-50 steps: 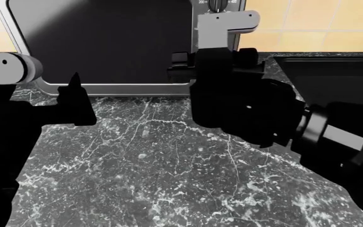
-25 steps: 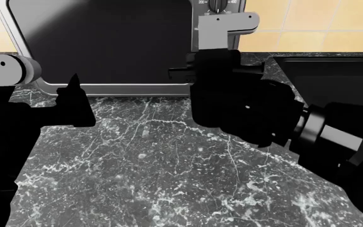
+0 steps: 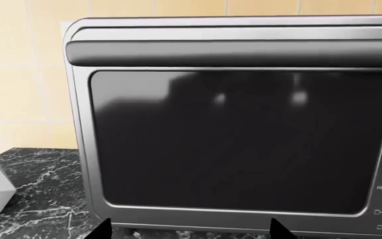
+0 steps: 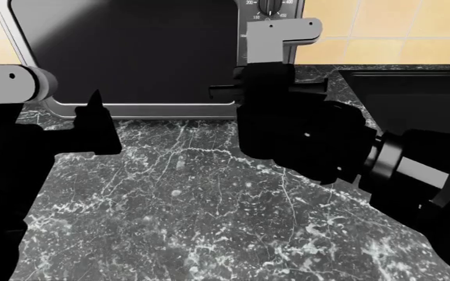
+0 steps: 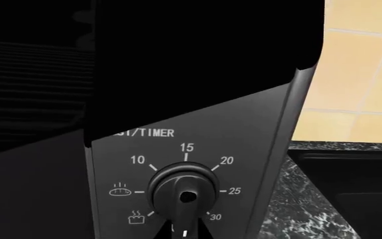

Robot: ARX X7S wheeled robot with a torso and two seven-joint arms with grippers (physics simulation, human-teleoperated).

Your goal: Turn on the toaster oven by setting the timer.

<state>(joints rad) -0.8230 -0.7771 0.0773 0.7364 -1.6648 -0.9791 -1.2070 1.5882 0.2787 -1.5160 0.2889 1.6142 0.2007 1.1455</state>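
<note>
toaster oven (image 4: pixel 131 52) was set at the counter's (image 4: pixel 194 199) rear against the wall; knob strip at its right side; sink (image 4: pixel 412 93) recessed to its right.

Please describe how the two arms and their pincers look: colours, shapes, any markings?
Both arms are mostly matte black with blocky housings and pale grey cylindrical segments. The left pincer shows a pointed black finger. The right pincer carries a light grey angular bracket above its black body. No cables or markings are visible.
</note>
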